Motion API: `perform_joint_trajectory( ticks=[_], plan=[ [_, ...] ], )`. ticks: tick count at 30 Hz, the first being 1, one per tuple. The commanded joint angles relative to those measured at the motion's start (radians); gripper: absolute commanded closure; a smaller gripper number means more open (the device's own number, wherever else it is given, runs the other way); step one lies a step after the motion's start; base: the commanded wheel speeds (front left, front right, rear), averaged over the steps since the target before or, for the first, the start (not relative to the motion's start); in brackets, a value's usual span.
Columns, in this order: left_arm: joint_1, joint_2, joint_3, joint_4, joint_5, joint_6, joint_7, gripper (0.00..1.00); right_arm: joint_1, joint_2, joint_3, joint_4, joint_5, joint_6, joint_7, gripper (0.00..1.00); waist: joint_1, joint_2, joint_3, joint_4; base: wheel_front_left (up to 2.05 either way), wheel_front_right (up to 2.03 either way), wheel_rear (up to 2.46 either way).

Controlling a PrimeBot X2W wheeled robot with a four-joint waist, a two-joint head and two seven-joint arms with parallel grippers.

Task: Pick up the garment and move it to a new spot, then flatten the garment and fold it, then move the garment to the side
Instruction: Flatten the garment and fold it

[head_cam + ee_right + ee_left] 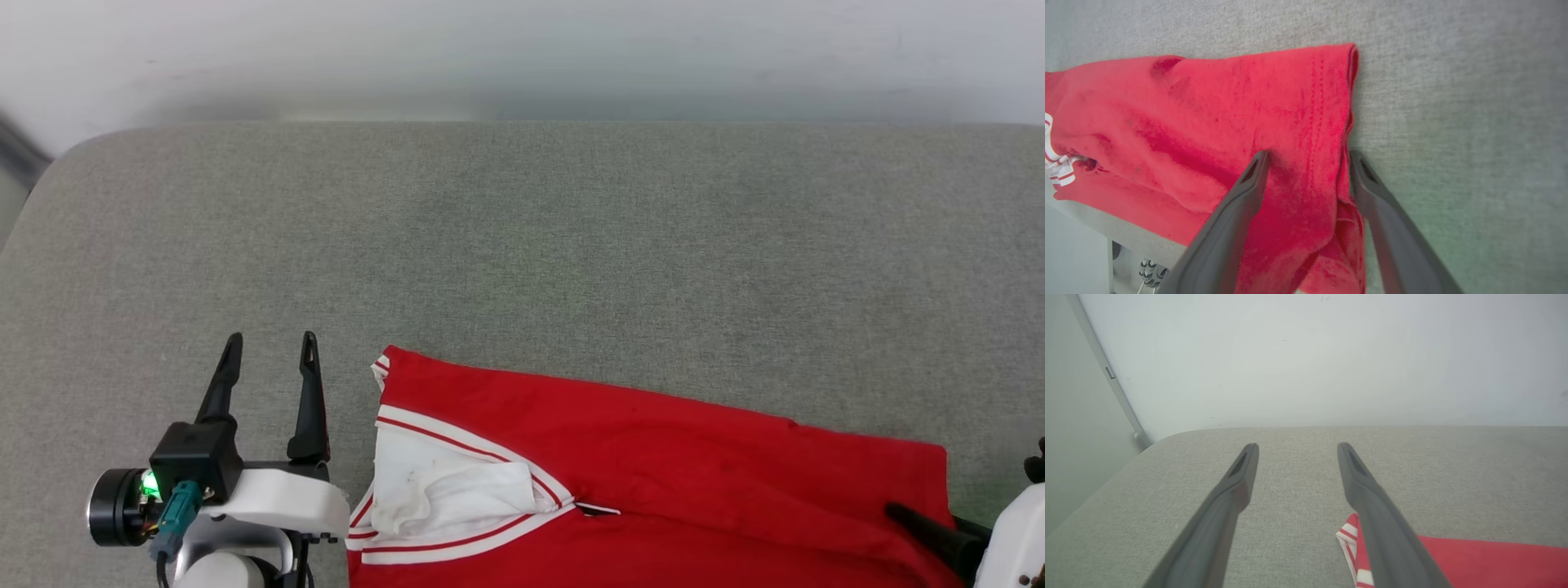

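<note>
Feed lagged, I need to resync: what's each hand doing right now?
Left hand: open, holding nothing, beside the garment.
Right hand: open, astride the garment's edge, not gripping it.

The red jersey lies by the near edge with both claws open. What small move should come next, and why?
Probably close the right gripper on the side edge of the red jersey. In the right wrist view its open fingers straddle that edge, so it looks placed for a grip. The left gripper stands open over the bare grey padded surface beside the cloth.
</note>
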Motion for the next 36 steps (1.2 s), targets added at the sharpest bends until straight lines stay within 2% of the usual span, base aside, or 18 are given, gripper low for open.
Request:
perform_joint_trajectory(
  ticks=[1, 10, 11, 12, 13, 14, 15, 17, 23, 31, 36],
  plan=[
    [0.023, -0.026, 0.029, -0.008, 0.031, -0.012, -0.004, 0.0, 0.012, 0.022, 0.023, 0.008, 0.013, 0.0, 0.02, 0.0, 0.0, 0.0, 0.005, 0.007, 0.0, 0.0, 0.0],
    [0.103, -0.174, 0.195, -0.021, 0.199, -0.1, -0.005, 0.0, -0.014, 0.063, 0.11, 0.023, 0.042, 0.0, 0.068, 0.0, 0.0, 0.0, 0.016, 0.017, 0.0, 0.0, 0.0],
    [0.113, -0.192, 0.21, -0.026, 0.212, -0.107, -0.004, 0.0, -0.02, 0.064, 0.114, 0.029, 0.044, 0.0, 0.067, 0.53, 0.0, 0.0, 0.014, 0.019, 0.0, 0.0, 0.0],
    [0.116, -0.203, 0.224, -0.024, 0.225, -0.116, -0.004, 0.0, -0.024, 0.063, 0.119, 0.032, 0.045, 0.0, 0.066, 0.8, 0.0, 0.0, 0.013, 0.02, 0.0, 0.0, 0.0],
    [0.116, -0.212, 0.237, -0.016, 0.242, -0.127, -0.004, 0.0, -0.027, 0.061, 0.123, 0.033, 0.045, 0.0, 0.064, 1.0, 0.0, 0.0, 0.013, 0.021, 0.0, 0.0, 0.0],
    [0.116, -0.212, 0.237, -0.016, 0.242, -0.127, -0.004, 0.0, -0.027, 0.061, 0.123, 0.033, 0.045, 0.0, 0.064, 1.0, 0.0, 0.0, 0.013, 0.021, 0.0, 0.0, 0.0],
    [0.121, -0.239, 0.259, -0.007, 0.268, -0.148, -0.004, 0.0, -0.037, 0.05, 0.127, 0.037, 0.049, 0.0, 0.058, 1.0, 0.0, 0.0, 0.01, 0.023, 0.0, 0.0, 0.0],
    [0.129, -0.25, 0.276, -0.004, 0.306, -0.166, -0.003, 0.0, -0.05, 0.037, 0.12, 0.039, 0.051, 0.0, 0.043, 1.0, 0.0, 0.0, 0.005, 0.024, 0.0, 0.0, 0.0],
    [0.163, -0.308, 0.312, -0.009, 0.354, -0.201, -0.004, 0.0, -0.062, -0.025, 0.079, 0.049, 0.065, -0.001, 0.009, 1.0, 0.0, 0.0, -0.019, 0.021, 0.0, 0.0, 0.0],
    [0.192, -0.336, 0.334, -0.013, 0.393, -0.225, -0.004, 0.0, -0.049, -0.113, 0.009, 0.091, 0.051, -0.001, -0.008, 1.0, 0.0, 0.0, -0.047, 0.016, 0.0, 0.0, 0.0],
    [0.209, -0.346, 0.342, -0.01, 0.412, -0.237, -0.004, 0.0, -0.037, -0.162, -0.016, 0.1, 0.032, 0.0, 0.027, 1.0, 0.0, 0.0, -0.068, 0.014, 0.0, 0.0, 0.0]
  ],
)
